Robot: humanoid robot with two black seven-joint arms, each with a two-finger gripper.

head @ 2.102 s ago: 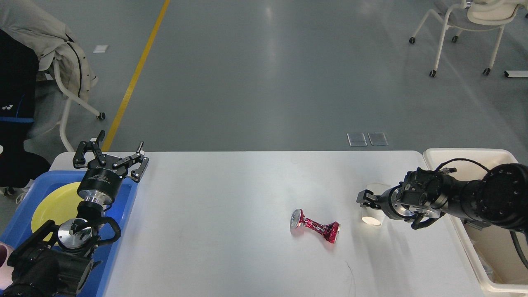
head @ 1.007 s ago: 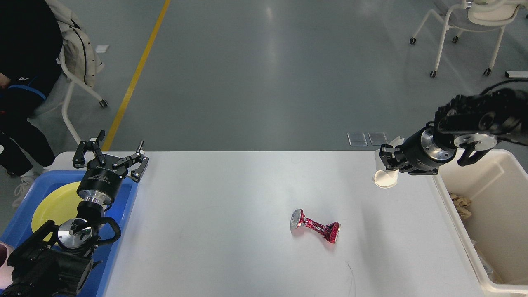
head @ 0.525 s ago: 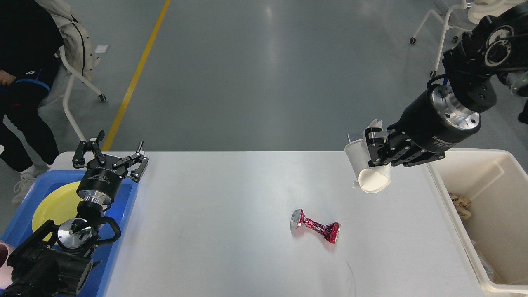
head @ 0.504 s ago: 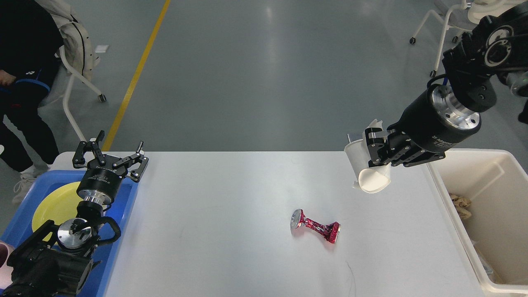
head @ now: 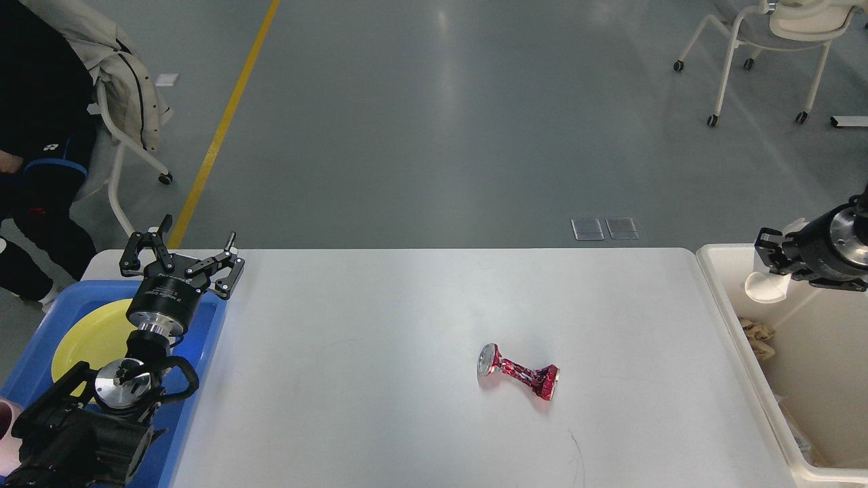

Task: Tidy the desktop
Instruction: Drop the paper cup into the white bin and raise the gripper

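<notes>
Bin (head: pixel 817 379) holding crumpled paper (head: pixel 757 337), right tool (head: pixel 772 257) gripping cup (head: pixel 766 287) above

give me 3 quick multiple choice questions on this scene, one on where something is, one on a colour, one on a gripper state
1. Where is the white paper cup?
A. lying on the desktop
B. held over the cream bin
C. in the blue tray

2. What colour is the plate in the blue tray?
A. yellow
B. red
C. green

3. How is the left gripper?
A. shut on the crushed can
B. shut on the plate
C. open, holding nothing

Answers:
1 B, the right gripper holds the cup above the cream bin, off the desktop.
2 A, the plate is plainly yellow.
3 C, its fingers are spread with nothing between; the crushed can lies apart on the desktop.
</notes>
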